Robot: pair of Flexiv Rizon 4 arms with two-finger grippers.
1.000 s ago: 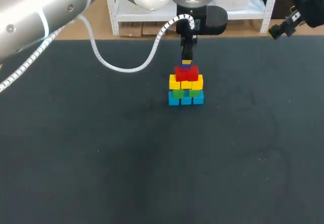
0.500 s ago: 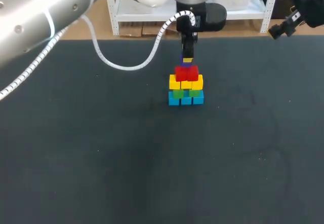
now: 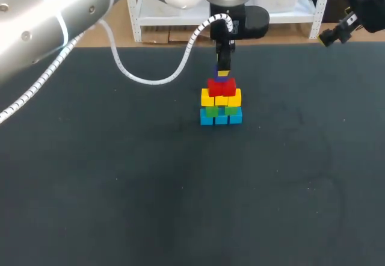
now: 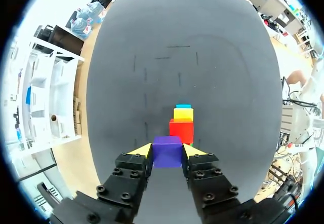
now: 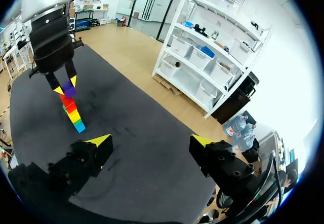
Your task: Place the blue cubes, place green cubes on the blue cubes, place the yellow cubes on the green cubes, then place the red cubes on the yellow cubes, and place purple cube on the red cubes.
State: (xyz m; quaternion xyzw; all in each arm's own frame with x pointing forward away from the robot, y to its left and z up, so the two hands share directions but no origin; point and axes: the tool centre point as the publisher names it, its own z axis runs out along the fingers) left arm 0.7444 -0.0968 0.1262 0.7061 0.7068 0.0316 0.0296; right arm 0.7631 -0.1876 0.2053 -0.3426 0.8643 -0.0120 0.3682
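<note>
A small tower stands at the table's far middle: blue cubes [image 3: 221, 117] at the base, green cubes [image 3: 210, 112] on them, then yellow cubes [image 3: 221, 98], then red cubes [image 3: 221, 87]. My left gripper [image 3: 222, 72] hangs straight over the tower, shut on the purple cube [image 4: 167, 152]. The cube sits between its yellow fingertips [image 4: 143, 150], right over the red cubes [image 4: 181, 130]. I cannot tell whether it touches them. My right gripper [image 5: 151, 143] is open with nothing in it, off at the table's far right corner [image 3: 340, 30]. From there the purple cube [image 5: 69, 89] shows atop the tower [image 5: 72, 111].
A white coiled cable [image 3: 150, 76] loops down from my left arm over the table's far left. Dark table surface [image 3: 192, 194] stretches in front of the tower and to both sides.
My left arm has shifted only slightly above the tower, with the purple cube still in its grip. The right arm has not moved.
</note>
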